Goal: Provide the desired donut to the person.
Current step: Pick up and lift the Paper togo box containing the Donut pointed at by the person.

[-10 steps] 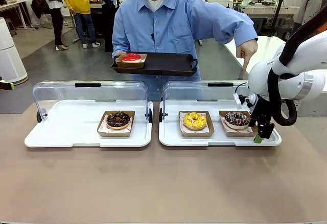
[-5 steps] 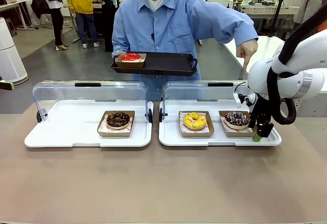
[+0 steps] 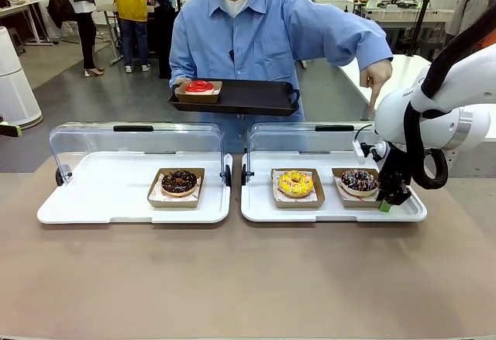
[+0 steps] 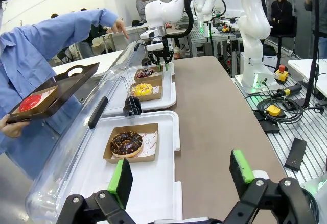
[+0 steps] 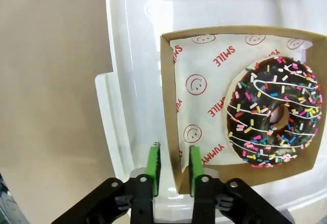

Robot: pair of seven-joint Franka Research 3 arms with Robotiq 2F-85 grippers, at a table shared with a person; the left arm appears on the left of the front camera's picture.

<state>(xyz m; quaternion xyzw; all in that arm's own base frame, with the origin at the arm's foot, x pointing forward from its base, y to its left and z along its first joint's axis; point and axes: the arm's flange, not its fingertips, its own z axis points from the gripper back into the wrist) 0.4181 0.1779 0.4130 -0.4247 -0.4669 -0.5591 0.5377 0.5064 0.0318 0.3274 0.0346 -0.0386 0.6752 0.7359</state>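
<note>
The person (image 3: 263, 30) in a light blue shirt stands across the table and points a hand (image 3: 376, 77) down at the chocolate sprinkle donut (image 3: 359, 179) (image 5: 273, 112). That donut lies in a cardboard box (image 5: 204, 81) at the right end of the right white tray (image 3: 325, 212). My right gripper (image 3: 385, 204) (image 5: 173, 165) is down at the box's outer side, its narrowly open fingers straddling the box wall with gaps on both sides. My left gripper (image 4: 181, 175) hangs wide open and holds nothing, past the left end of the left tray (image 4: 153, 183).
The person's other hand holds a black tray (image 3: 248, 96) carrying a boxed red donut (image 3: 199, 86). A yellow donut (image 3: 295, 183) sits left of the sprinkle donut. A chocolate donut (image 3: 179, 181) sits on the left tray (image 3: 101, 200). Both clear lids stand open behind the trays.
My right gripper has edged slightly left and inward, closer to the sprinkle donut's box. The box, the donuts and the person's pointing hand have stayed put.
</note>
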